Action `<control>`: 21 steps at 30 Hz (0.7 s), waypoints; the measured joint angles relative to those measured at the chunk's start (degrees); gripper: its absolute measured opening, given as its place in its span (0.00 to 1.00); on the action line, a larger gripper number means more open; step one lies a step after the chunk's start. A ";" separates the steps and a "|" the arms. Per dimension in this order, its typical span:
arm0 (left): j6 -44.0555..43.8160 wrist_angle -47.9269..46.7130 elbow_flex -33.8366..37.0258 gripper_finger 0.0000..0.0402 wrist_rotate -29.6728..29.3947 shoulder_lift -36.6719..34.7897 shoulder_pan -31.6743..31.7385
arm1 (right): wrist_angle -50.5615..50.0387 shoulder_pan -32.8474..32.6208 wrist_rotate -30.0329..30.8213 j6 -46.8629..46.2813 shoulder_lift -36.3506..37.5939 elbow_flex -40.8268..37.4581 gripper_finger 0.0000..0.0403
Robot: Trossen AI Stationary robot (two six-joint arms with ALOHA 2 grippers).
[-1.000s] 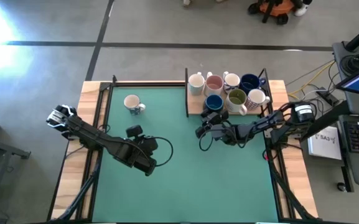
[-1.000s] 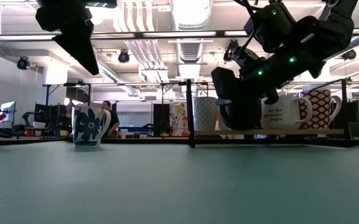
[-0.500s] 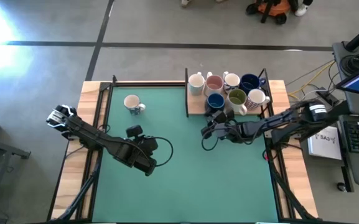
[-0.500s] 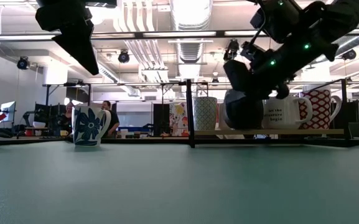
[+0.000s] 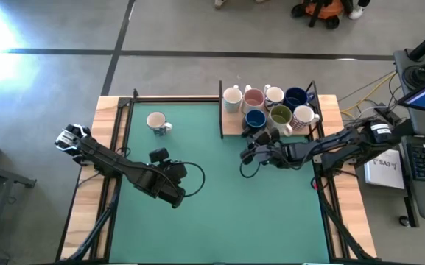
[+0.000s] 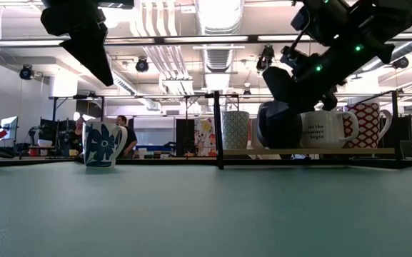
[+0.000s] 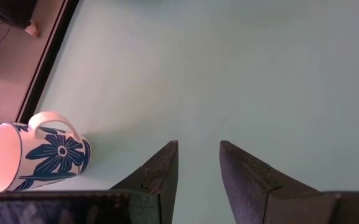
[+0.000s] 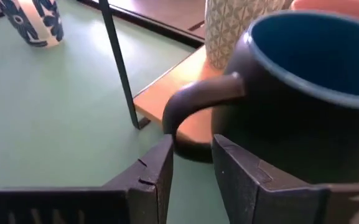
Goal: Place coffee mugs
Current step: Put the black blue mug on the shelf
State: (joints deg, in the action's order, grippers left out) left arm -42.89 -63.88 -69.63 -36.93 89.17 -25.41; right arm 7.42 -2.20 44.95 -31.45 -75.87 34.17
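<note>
Several coffee mugs stand on a wooden tray (image 5: 229, 126) at the table's far right; the nearest is a dark blue one (image 5: 254, 120). My right gripper (image 8: 191, 158) comes at it from the near side, open by a narrow gap, a fingertip on either side of the lower bend of its handle (image 8: 188, 146). The mug rests by its base on the tray (image 6: 277, 125). A white mug with blue flowers (image 5: 157, 122) stands alone on the green mat at the far left. My left gripper (image 7: 198, 152) hangs open above the mat's left middle, holding nothing. My right gripper has the dark blue mug's handle (image 8: 191, 124) just past its fingertips, coming at it nearly level from the near side. Whether a finger touches the handle I cannot tell. The mug stands upright on the tray.
A thin black frame post (image 8: 120, 68) stands at the tray's left edge, close to my right gripper. Black rails run along the mat's sides (image 5: 116, 147). Bare green mat (image 5: 219, 213) lies between the two arms and toward the near edge.
My right gripper has drawn back a little toward the table's right edge and risen, tipping closer to level. The dark blue mug stays on the tray.
</note>
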 joint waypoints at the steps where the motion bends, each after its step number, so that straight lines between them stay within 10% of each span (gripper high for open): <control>1: 0.00 0.02 0.00 0.25 0.00 0.00 0.00 | 0.04 0.00 0.02 -0.33 -0.51 0.00 0.25; 21: 0.00 0.03 0.00 0.25 0.01 0.00 0.00 | -2.80 2.24 1.20 -1.59 -2.58 0.00 0.23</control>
State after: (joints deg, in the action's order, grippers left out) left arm -42.89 -63.85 -69.63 -36.92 89.17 -25.41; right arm 4.63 0.04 46.15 -33.04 -78.46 34.17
